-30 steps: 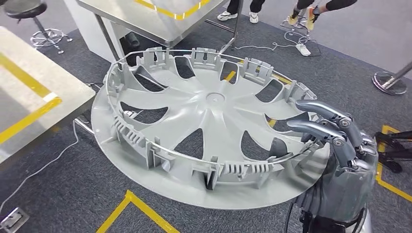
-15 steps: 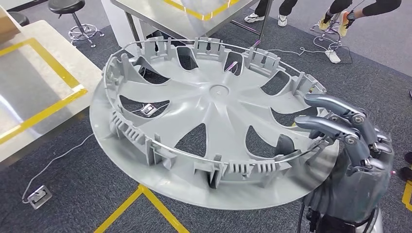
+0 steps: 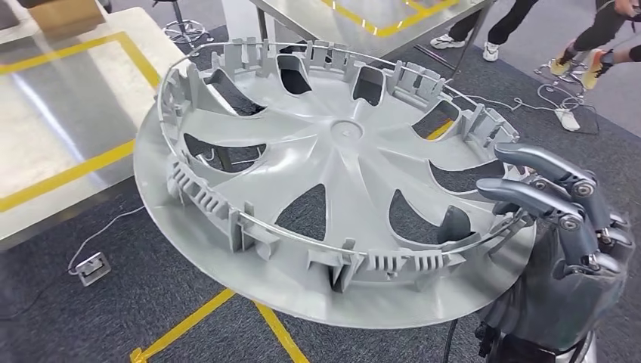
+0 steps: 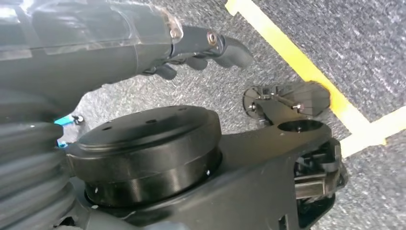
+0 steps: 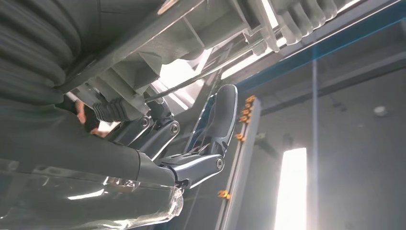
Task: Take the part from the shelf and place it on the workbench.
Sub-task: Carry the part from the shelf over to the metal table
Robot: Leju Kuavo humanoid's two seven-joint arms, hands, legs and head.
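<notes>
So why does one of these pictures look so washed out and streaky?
Right wrist view: it looks up into bright ceiling lights, so glare streaks past the right hand and darkens it. Head view: evenly lit, the large grey plastic wheel cover sharp; only the steel-topped table shows mild sheen.

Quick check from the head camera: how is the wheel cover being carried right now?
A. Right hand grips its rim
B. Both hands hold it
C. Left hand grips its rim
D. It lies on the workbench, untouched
A. The right hand has its fingers hooked over the rim of the wheel cover, which is held up over the floor; the left hand hangs low with nothing in it.
</notes>
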